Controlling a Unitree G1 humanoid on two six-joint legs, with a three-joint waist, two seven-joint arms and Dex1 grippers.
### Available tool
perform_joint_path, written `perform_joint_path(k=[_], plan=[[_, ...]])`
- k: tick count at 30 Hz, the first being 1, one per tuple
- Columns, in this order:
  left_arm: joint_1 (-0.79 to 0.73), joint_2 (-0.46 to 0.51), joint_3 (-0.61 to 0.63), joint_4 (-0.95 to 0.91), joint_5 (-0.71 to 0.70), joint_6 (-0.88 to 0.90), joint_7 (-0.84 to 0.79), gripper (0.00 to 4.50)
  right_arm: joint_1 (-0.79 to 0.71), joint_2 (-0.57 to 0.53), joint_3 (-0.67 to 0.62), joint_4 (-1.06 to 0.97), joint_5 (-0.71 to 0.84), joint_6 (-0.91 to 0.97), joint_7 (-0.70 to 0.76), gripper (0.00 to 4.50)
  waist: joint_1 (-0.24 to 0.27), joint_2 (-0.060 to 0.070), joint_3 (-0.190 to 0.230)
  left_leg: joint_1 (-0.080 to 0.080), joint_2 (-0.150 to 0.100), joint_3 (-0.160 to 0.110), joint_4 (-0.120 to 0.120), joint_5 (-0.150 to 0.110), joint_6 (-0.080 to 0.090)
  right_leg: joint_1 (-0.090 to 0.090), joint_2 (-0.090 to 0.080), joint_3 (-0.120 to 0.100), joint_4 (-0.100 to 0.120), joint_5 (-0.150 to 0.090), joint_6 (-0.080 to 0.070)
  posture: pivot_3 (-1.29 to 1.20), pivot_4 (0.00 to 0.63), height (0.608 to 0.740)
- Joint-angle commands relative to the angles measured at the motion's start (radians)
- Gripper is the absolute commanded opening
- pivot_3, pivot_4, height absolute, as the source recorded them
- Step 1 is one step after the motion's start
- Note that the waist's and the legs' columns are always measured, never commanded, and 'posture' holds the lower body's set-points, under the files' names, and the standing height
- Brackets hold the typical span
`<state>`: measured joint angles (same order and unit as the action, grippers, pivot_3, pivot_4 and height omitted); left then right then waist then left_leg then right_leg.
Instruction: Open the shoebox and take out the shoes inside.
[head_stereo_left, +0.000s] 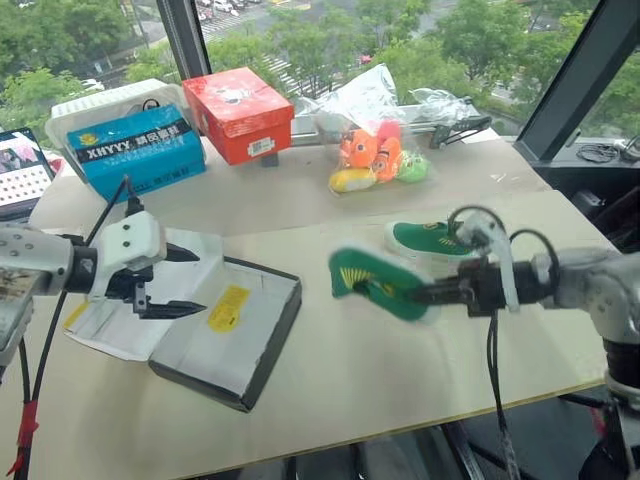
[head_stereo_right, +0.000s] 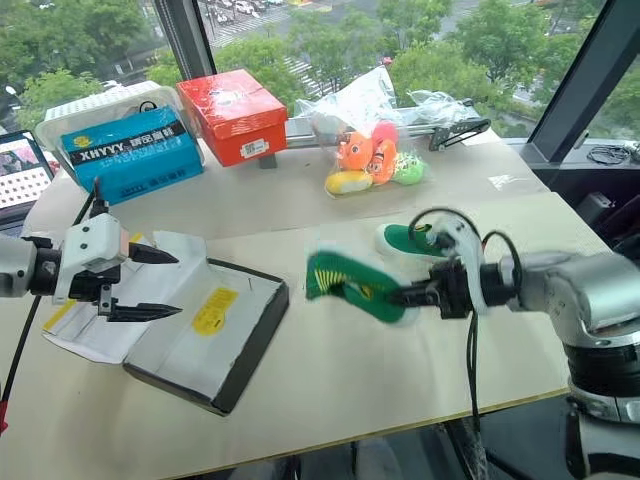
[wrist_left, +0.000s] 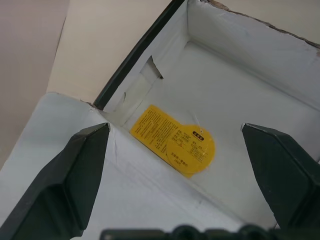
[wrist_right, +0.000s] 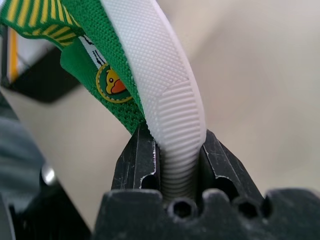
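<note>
Sideways, right hand pinches a blurred, seemingly airborne shoe

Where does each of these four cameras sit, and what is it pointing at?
Left eye view: on the head, looking down over the table; both arms show.
Right eye view: beside it, same scene.
Left wrist view: on the left arm, looking between the open left pincer into the shoebox.
Right wrist view: on the right arm, showing the right pincer clamping a shoe.
Shared: the shoebox.
</note>
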<state>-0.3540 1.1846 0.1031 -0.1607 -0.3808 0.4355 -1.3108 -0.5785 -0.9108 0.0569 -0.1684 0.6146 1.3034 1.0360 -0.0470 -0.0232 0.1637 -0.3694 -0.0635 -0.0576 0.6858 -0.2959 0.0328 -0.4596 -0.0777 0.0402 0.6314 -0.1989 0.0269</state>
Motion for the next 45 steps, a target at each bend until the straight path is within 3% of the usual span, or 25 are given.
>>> perform_joint_path(k=[1, 2, 6, 11, 15, 19, 22, 26, 31, 34, 37, 41, 45], plan=[[0.002, 0.01, 0.024, -0.008, 0.006, -0.017, 0.001, 4.5, -0.035, -0.034, 0.113, 0.188, -0.144, -0.196, 0.026, 0.97, 0.001, 0.0, 0.0, 0.0, 0.0, 0.001, 0.001, 0.0, 0.0, 0.0, 0.0, 0.001, 0.0, 0.0, 0.0, 0.0, 0.15, 0.74], [0.005, 0.01, 0.027, -0.01, 0.005, -0.016, 0.002, 4.5, -0.055, -0.032, 0.138, 0.24, -0.176, -0.236, 0.028, 1.48, 0.0, 0.0, 0.0, 0.0, 0.0, 0.002, 0.002, 0.0, 0.0, 0.0, 0.0, 0.001, 0.0, 0.001, 0.0, 0.0, 0.15, 0.74], [0.038, 0.016, 0.053, -0.025, 0.001, -0.008, 0.01, 4.5, -0.152, -0.013, 0.207, 0.461, -0.312, -0.396, 0.016, 2.75, 0.003, 0.0, 0.0, 0.001, 0.002, 0.003, 0.008, -0.001, 0.001, 0.003, 0.002, 0.001, 0.0, 0.004, -0.001, 0.0, 0.15, 0.74], [0.08, 0.02, 0.086, -0.043, -0.003, 0.0, 0.021, 4.5, -0.234, -0.014, 0.215, 0.588, -0.401, -0.515, 0.024, 4.45, 0.005, 0.0, 0.0, 0.0, 0.002, 0.003, 0.008, -0.001, 0.001, 0.001, 0.001, 0.001, 0.0, 0.004, -0.001, 0.0, 0.15, 0.74], [0.09, 0.015, 0.106, -0.045, -0.004, -0.003, 0.034, 4.5, -0.299, -0.03, 0.159, 0.602, -0.448, -0.607, -0.021, 4.45, 0.008, 0.0, 0.0, -0.001, 0.002, 0.003, 0.009, -0.001, 0.002, 0.001, 0.0, 0.001, -0.001, 0.004, 0.0, 0.0, 0.15, 0.74], [0.085, -0.011, 0.148, -0.04, -0.035, 0.014, 0.063, 4.5, -0.359, -0.03, -0.021, 0.491, -0.341, -0.604, -0.025, 4.45, 0.009, 0.001, 0.001, -0.002, 0.002, 0.003, 0.008, -0.001, 0.002, 0.0, 0.001, 0.001, -0.001, 0.004, 0.0, 0.0, 0.15, 0.74], [0.064, -0.084, 0.222, -0.012, -0.115, 0.057, 0.117, 4.5, -0.357, -0.016, -0.08, 0.467, -0.328, -0.639, -0.037, 4.45, 0.007, 0.002, 0.001, -0.002, 0.003, 0.003, 0.008, -0.002, 0.002, 0.0, 0.001, 0.001, -0.001, 0.004, 0.0, 0.0, 0.15, 0.74], [-0.002, -0.205, 0.337, 0.09, -0.124, 0.04, 0.314, 4.5, -0.347, 0.064, -0.118, 0.438, -0.367, -0.691, -0.17, 4.45, 0.005, 0.001, 0.001, -0.001, 0.003, 0.003, 0.009, -0.002, 0.002, 0.001, 0.001, 0.001, 0.0, 0.005, -0.001, 0.0, 0.15, 0.74], [-0.029, -0.391, 0.492, 0.014, -0.186, 0.062, 0.59, 4.5, -0.19, 0.15, -0.126, 0.261, -0.407, -0.747, -0.304, 4.45, 0.013, 0.0, 0.0, -0.002, 0.004, 0.003, 0.01, 0.0, -0.001, 0.0, 0.0, 0.001, 0.0, 0.007, 0.0, 0.0, 0.15, 0.74], [-0.01, -0.552, 0.609, -0.113, -0.289, 0.109, 0.81, 4.5, -0.114, 0.294, -0.261, 0.159, -0.352, -0.863, -0.456, 4.45, 0.012, 0.0, 0.0, -0.005, 0.004, 0.003, 0.01, 0.002, -0.005, 0.0, 0.0, 0.002, 0.0, 0.008, 0.002, 0.0, 0.15, 0.74], [0.13, -0.645, 0.641, -0.306, -0.363, 0.192, 0.918, 4.5, 0.013, 0.401, -0.381, 0.083, -0.362, -1.025, -0.59, 4.45, 0.01, 0.0, -0.001, -0.01, 0.004, 0.003, 0.013, 0.002, -0.005, -0.003, 0.0, 0.003, -0.001, 0.01, 0.005, 0.0, 0.15, 0.74], [0.263, -0.721, 0.72, -0.348, -0.351, 0.177, 1.035, 4.5, 0.252, 0.485, -0.313, -0.142, -0.462, -1.137, -0.676, 4.45, 0.032, -0.001, -0.003, -0.011, 0.004, 0.003, 0.014, 0.001, -0.004, -0.005, 0.001, 0.002, -0.001, 0.011, 0.006, 0.0, 0.15, 0.74], [0.45, -0.825, 0.674, -0.456, -0.287, 0.127, 1.081, 4.5, 0.49, 0.571, -0.242, -0.316, -0.507, -1.131, -0.732, 4.45, 0.032, -0.001, -0.003, -0.004, 0.003, 0.006, 0.012, 0.002, -0.005, 0.0, 0.001, 0.003, -0.004, 0.011, 0.005, 0.0, 0.15, 0.74]])
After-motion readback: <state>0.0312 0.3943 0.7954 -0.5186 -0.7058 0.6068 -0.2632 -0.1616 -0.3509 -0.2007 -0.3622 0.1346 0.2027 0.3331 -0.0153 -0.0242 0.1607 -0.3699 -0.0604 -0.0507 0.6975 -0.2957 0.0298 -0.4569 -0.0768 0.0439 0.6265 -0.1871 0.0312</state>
